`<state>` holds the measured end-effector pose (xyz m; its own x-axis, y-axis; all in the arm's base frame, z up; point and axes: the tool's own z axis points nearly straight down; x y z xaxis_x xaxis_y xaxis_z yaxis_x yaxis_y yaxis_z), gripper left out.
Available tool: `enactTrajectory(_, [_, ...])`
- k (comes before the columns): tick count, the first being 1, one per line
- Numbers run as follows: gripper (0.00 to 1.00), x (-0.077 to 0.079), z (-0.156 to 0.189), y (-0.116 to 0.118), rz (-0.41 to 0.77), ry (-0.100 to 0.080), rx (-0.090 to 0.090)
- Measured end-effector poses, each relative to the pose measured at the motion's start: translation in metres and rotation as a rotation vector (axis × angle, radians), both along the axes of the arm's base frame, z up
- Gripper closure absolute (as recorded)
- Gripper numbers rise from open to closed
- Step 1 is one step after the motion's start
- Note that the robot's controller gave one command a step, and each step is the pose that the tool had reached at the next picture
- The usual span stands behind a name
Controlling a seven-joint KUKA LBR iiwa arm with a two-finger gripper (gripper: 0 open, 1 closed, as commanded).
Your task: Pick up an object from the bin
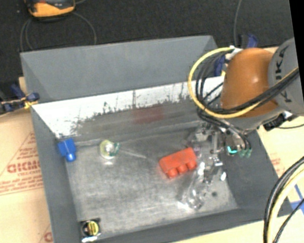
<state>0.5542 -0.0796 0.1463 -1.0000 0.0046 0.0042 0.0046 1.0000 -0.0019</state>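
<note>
Single camera high over bin [115, 67], tilted, far wall facing lens at frame top; arm [250, 78] enters frame right.

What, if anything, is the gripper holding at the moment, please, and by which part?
That cannot be told: the gripper is down beside the red block, not visibly gripping it.

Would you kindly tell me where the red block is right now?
The red block lies right of centre in the bin, just left of the end effector.
</note>
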Motion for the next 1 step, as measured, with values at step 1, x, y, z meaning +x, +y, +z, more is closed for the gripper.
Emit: enactTrajectory(1, [0.0, 0.0163, -0.0394, 0.0216, 0.021, -0.013, 0.003])
